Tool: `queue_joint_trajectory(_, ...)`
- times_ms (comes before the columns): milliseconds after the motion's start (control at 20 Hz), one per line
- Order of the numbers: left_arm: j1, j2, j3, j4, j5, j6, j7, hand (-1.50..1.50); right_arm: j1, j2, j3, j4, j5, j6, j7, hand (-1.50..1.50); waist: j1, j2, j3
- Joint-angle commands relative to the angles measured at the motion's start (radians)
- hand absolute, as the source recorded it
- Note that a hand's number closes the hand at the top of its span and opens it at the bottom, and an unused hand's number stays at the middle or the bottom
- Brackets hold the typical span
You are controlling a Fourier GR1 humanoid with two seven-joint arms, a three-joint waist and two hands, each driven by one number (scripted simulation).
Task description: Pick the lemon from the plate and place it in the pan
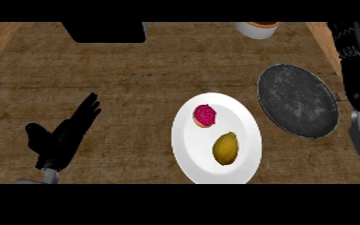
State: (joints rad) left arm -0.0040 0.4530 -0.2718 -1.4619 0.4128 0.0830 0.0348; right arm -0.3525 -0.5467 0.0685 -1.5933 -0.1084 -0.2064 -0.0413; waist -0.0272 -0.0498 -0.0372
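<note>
One robot hand (62,136), my left, rests open and relaxed at the lower left of the table (141,76), well apart from the lemon (225,148), which lies on the white plate (191,148) beside a pink doughnut (205,115); the pan (297,100) sits just right of it

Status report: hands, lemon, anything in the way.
Left hand open, resting lower left. Right hand cut off at right edge. Lemon on plate beside doughnut, untouched. Nothing between plate and pan.

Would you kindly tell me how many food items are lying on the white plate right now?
2. The lemon lies on the near half of the plate; a pink-topped pastry sits beyond it, toward the left. None appear hidden.
</note>
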Motion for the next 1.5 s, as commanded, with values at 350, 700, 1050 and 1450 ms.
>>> queue_joint_trajectory(350, -0.155, -0.009, 0.125, -0.009, -0.106, 0.206, -0.050, 0.00, 0.395, 0.186, 0.216, 0.022, 0.126, -0.106, -0.089, 1.50, -0.016, 0.047, 0.038)
queue_joint_trajectory(700, -0.147, -0.006, 0.135, -0.036, -0.117, 0.221, -0.027, 0.00, 0.756, 0.083, 0.157, -0.341, 0.308, -0.327, -0.191, -1.50, -0.028, 0.038, 0.035)
queue_joint_trajectory(1050, -0.179, -0.044, 0.112, -0.045, -0.152, 0.268, 0.010, 0.00, 0.982, -0.215, 0.100, -0.662, 0.432, -0.152, 0.096, -1.50, -0.020, 0.043, 0.032)
queue_joint_trajectory(1450, -0.274, -0.020, 0.146, 0.012, -0.131, 0.181, 0.030, 0.00, 0.813, -0.345, -0.017, -0.979, 0.404, 0.039, 0.680, -1.50, 0.029, 0.053, 0.034)
